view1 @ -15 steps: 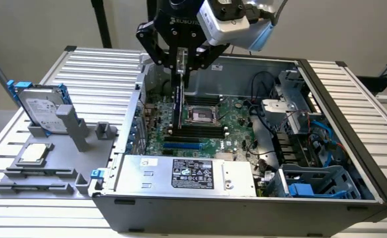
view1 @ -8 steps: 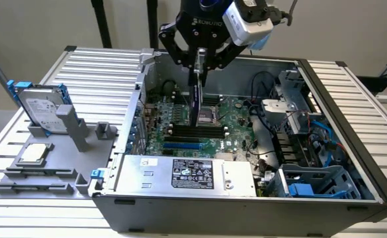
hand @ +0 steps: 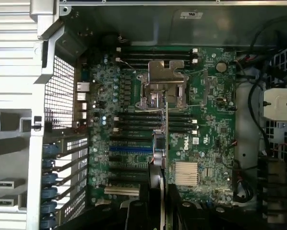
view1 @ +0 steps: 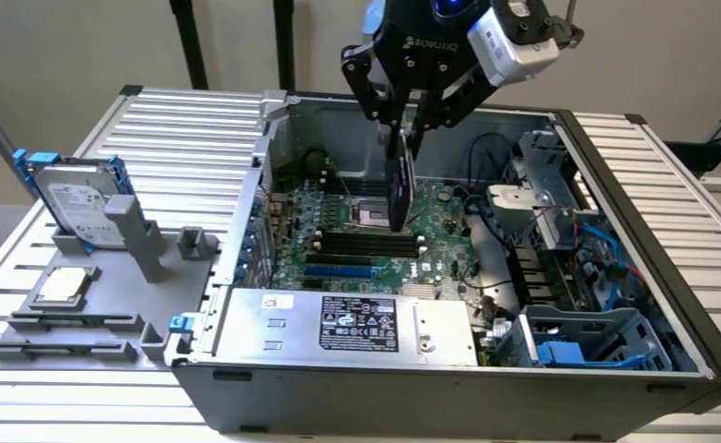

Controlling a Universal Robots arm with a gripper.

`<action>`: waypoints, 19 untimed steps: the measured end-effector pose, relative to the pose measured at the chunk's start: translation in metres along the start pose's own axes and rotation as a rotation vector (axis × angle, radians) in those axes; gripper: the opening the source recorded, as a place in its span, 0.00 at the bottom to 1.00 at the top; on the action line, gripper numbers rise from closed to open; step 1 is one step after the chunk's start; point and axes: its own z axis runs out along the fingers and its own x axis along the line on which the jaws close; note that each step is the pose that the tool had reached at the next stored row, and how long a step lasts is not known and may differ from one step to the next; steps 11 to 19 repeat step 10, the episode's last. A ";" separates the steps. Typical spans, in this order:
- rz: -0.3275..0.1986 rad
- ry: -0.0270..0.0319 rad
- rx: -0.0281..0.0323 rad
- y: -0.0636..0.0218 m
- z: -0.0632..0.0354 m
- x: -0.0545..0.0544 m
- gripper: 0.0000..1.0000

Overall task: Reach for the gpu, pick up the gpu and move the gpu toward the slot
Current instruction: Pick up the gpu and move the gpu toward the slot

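Observation:
The gpu [view1: 399,189] hangs upright and edge-on inside the open computer case, over the green motherboard [view1: 440,235]. My gripper [view1: 404,125] is shut on its upper edge. In the wrist view the gpu [hand: 163,143] is a thin line running out from between my fingers [hand: 148,201], passing over the black memory slots and ending near the cpu socket [hand: 162,86]. The blue expansion slot [hand: 129,149] and the black slots beside it lie just to one side of the card. In the exterior view the blue slot [view1: 339,273] is below and to the left of the card's lower end.
A silver hard drive with blue rails [view1: 83,208] and a square processor chip [view1: 65,288] sit on a grey fixture at the exterior view's left. The power supply [view1: 348,323] fills the case's near side. Cables and a blue drive cage [view1: 582,337] crowd the right.

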 end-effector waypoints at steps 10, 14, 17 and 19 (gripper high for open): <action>0.000 0.0018 -0.0001 0.0000 -0.0001 -0.003 0.27; 0.000 0.0018 -0.0001 0.0000 -0.0001 -0.003 0.27; 0.000 0.0018 -0.0001 0.0000 -0.0001 -0.003 0.27; 0.000 0.0018 -0.0001 0.0000 -0.0001 -0.003 0.27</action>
